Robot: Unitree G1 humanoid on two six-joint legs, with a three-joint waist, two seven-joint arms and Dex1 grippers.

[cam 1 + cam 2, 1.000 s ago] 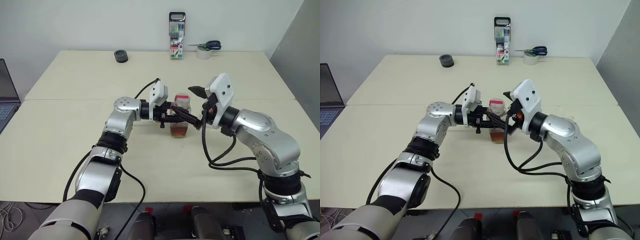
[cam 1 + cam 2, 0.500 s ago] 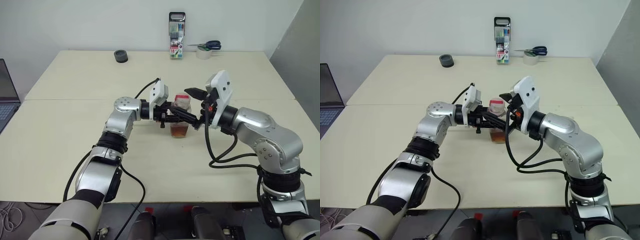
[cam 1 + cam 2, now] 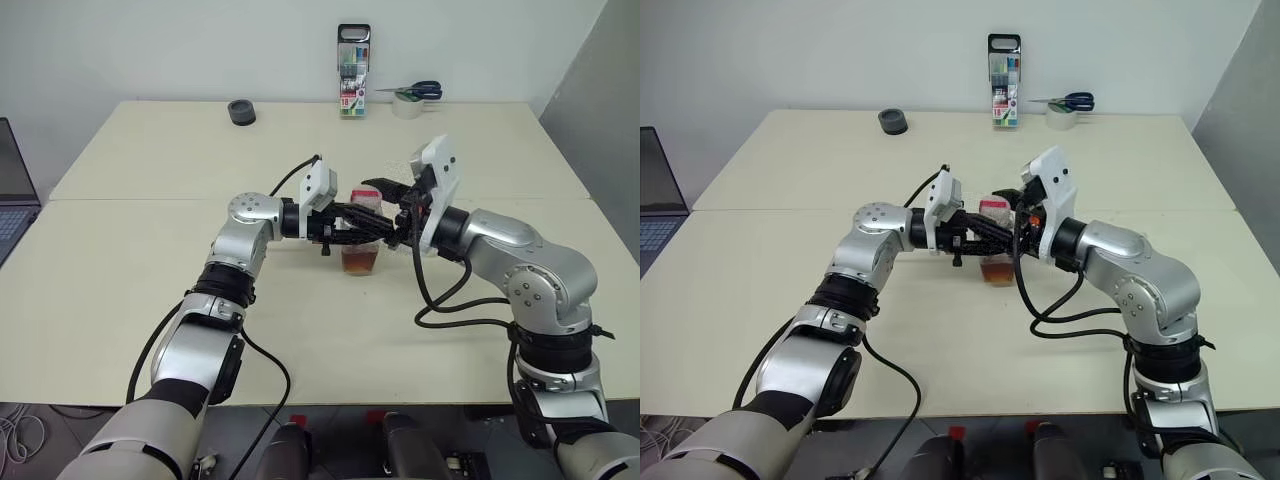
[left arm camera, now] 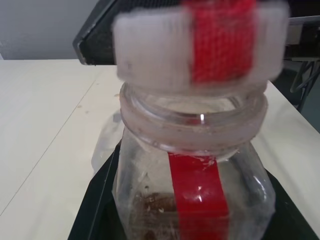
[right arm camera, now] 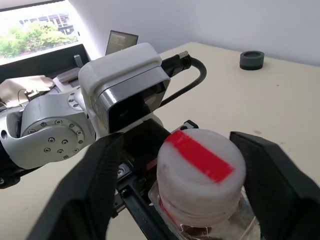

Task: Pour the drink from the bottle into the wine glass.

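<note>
Bottle (image 3: 360, 236): stands upright near the middle of the worktop (image 3: 150, 280), long axis vertical, a little reddish-brown drink (image 3: 359, 262) in its bottom.
Cap (image 5: 201, 168): white with a red strip, on the bottle's neck, not yet off.
Left gripper (image 3: 352, 223): comes in level from the bottle's 9 o'clock; its fingers are closed tight on the bottle's body below the neck, holding it steady.
Right gripper (image 5: 192, 180): comes in from the bottle's 3 o'clock, at cap height; its fingers (image 5: 272, 185) stand either side of the cap with a gap on each flank, partway closed and not gripping.
Key relation: the cap sits squarely between the right fingers, so the right arm is the one placed to take it; the left arm only braces.
Step in hand: judged to be uncapping, which comes before any pouring.
Next move calls for: the right fingers to close on the cap's flanks, then twist about the vertical axis.
Risk: the fingers could slip on the round cap.
</note>
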